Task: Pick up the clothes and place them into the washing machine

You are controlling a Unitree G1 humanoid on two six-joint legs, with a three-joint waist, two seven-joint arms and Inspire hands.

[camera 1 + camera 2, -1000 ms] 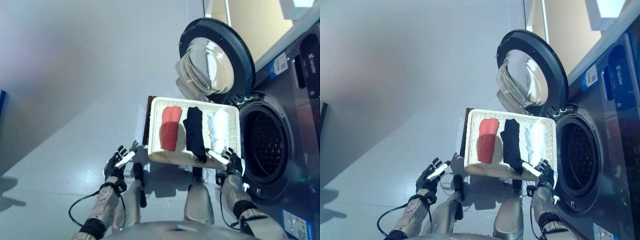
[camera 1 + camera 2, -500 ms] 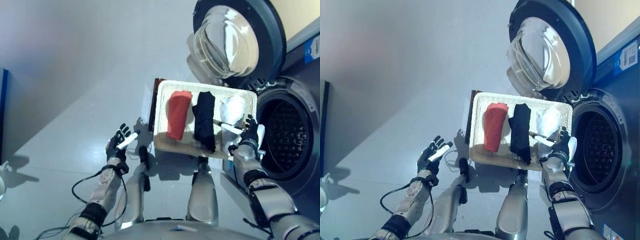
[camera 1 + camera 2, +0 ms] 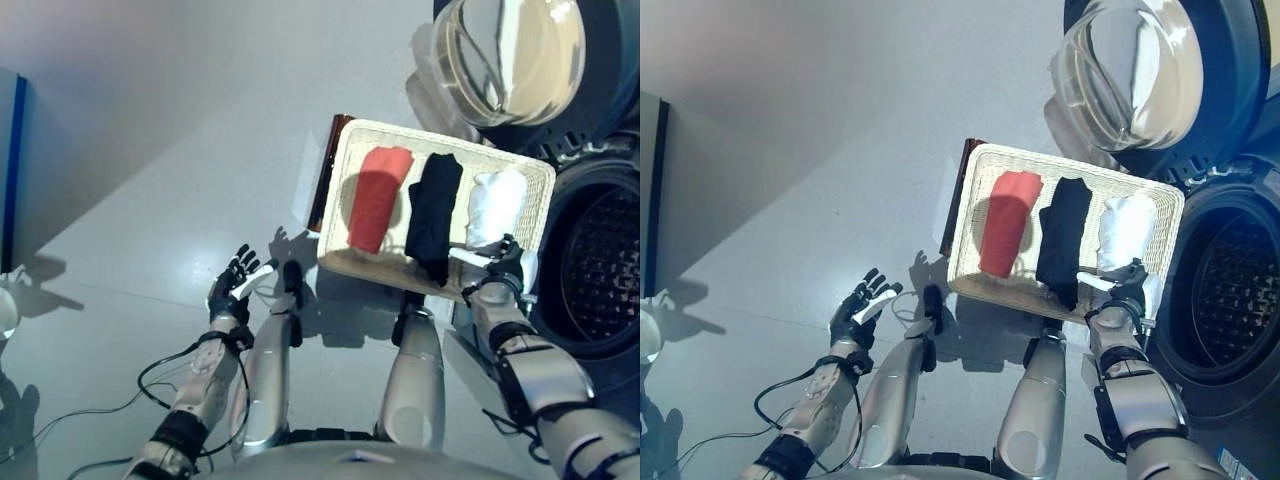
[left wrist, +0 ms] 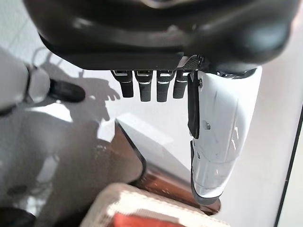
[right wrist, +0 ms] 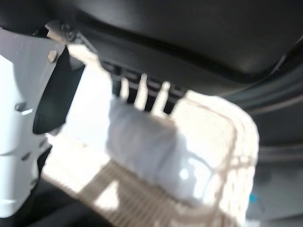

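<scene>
There is one basket (image 3: 342, 170). In it lie three clothes: one red (image 3: 377, 198), one black (image 3: 434, 212), one white (image 3: 494, 207). One washing machine (image 3: 600, 262) stands beside it.

pale woven wicker basket (image 3: 338, 190): cream, with a fine woven pattern on walls and rim
folded red cloth (image 3: 378, 198): plain orange-red, no pattern seen
folded black cloth (image 3: 435, 214): plain black
folded white cloth (image 3: 495, 206): plain white
dark brown stand under the basket (image 3: 322, 180): reddish brown, shown as a thin edge at the basket's side
grey front-loading washing machine (image 3: 600, 200): dark grey body; drum seen as dark perforated metal
round washer door (image 3: 520, 55): dark blue-grey ring around clear glass
floor (image 3: 150, 150): pale grey, glossy, unpatterned
left hand (image 3: 236, 287): black fingers, white thumb cover
right hand (image 3: 500, 268): black, white thumb cover
</scene>
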